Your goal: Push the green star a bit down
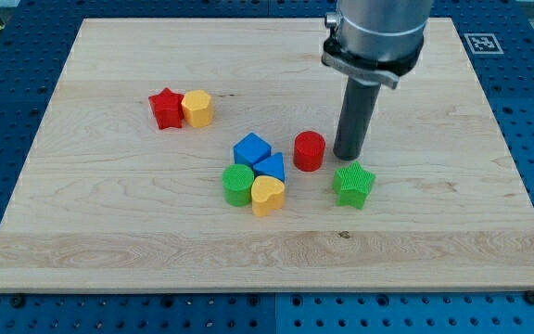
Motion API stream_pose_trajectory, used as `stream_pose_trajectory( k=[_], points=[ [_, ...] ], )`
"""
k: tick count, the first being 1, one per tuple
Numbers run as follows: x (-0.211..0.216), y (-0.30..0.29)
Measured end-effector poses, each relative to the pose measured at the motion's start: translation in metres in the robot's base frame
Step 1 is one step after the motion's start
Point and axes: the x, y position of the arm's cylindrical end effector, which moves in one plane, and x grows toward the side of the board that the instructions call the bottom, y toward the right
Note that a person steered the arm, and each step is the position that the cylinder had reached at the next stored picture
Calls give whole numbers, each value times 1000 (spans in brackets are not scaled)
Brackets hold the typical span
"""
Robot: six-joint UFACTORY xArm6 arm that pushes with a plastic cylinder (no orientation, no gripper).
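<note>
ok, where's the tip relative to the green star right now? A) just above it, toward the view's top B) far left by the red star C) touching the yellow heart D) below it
A: my tip sits just above the green star, beside the red cylinder.

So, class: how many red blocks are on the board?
2. The red star touches the yellow block at upper left; the red cylinder sits just left of my tip. None seem hidden.

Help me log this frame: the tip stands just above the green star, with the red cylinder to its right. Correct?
Not quite. In the camera view my tip stands just above the green star, but the red cylinder is to its left, not right.
</note>
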Motion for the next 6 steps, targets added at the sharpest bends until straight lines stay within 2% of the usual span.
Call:
stream_pose_trajectory(
  k=[1, 2, 3, 6],
  points=[
    [8, 18],
    [42, 18],
    [54, 3],
    [22, -36]
  ],
)
